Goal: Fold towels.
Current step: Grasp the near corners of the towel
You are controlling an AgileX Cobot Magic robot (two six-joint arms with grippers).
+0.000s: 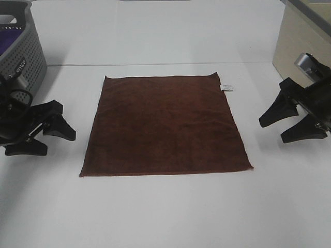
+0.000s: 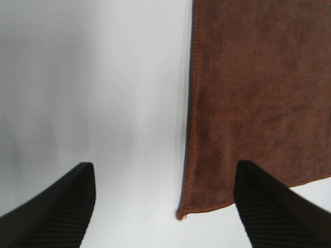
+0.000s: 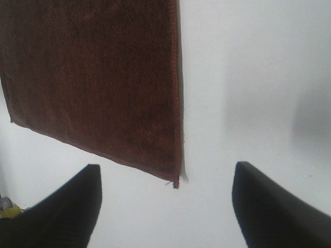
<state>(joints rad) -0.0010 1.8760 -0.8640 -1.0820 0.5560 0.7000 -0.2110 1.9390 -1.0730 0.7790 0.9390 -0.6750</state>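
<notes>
A dark brown towel [image 1: 164, 125] lies flat and unfolded on the white table, with a small white tag [image 1: 226, 88] at its far right corner. My left gripper [image 1: 44, 135] is open and empty, to the left of the towel's near left corner. In the left wrist view the towel [image 2: 253, 103] and its corner show between the open fingers [image 2: 57, 206]. My right gripper [image 1: 289, 121] is open and empty, to the right of the towel's right edge. The right wrist view shows the towel [image 3: 93, 77] with a corner between the fingers [image 3: 269, 206].
A grey perforated laundry basket [image 1: 23, 44] stands at the far left, holding something purple. A beige box [image 1: 300, 41] stands at the far right. The white table [image 1: 165, 212] extends in front of the towel.
</notes>
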